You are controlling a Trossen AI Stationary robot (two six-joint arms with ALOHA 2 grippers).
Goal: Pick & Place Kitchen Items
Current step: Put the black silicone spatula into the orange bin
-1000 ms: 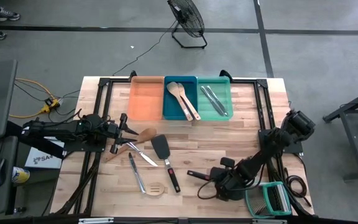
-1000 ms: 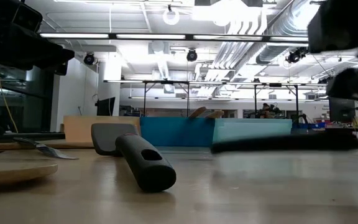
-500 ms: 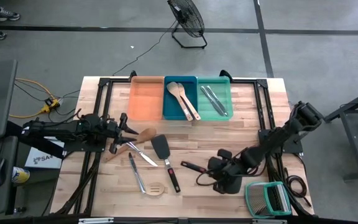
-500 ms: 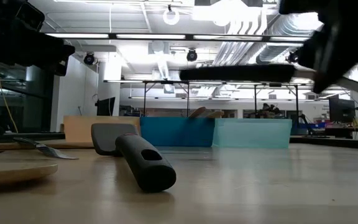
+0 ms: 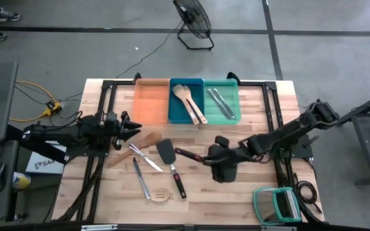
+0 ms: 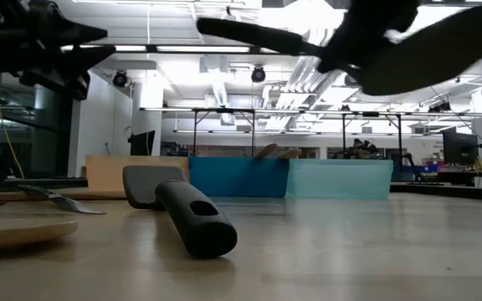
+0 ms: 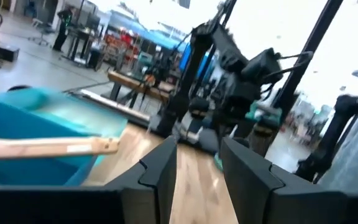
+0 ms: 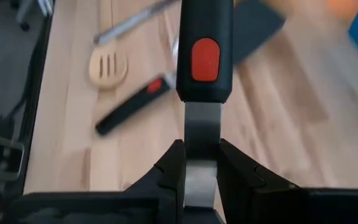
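My right gripper point(image 5: 209, 158) hangs over the table's middle, shut on a black spatula with a red-marked handle point(image 5: 186, 154). In the low view that spatula point(image 6: 262, 36) is high above the wood. My left gripper point(image 5: 132, 127) is open above the table's left part. It stands beside a pale wooden spoon point(image 5: 149, 138) and touches nothing. Lying flat on the table are silver cutlery point(image 5: 146, 158), a second black spatula point(image 5: 167, 153) and a round slotted wooden spatula point(image 5: 161, 194). Wooden spoons point(image 5: 186, 96) lie in the blue tray and silver cutlery point(image 5: 221, 102) in the teal tray. My right gripper pinches the spatula's silver neck point(image 8: 201, 127), just behind the black handle point(image 8: 205, 37), between its two fingers point(image 8: 174, 167). It comes from the table's right, and the spatula lies along the fingers. The spatula is lifted clear, its handle toward the left and its blade point(image 6: 429, 52) on the gripper's side.
The orange tray point(image 5: 151, 102), blue tray point(image 5: 175, 110) and teal tray point(image 5: 234, 115) stand in a row at the far edge. A green-framed wire rack point(image 5: 277, 204) sits at the near right corner. Bare wood lies between the utensils and the rack.
My right gripper has risen from the near right part of the table, beside the rack. It has swung toward the left and the far edge, carrying the black spatula clear of the wood. The left gripper has shifted slightly toward the far edge.
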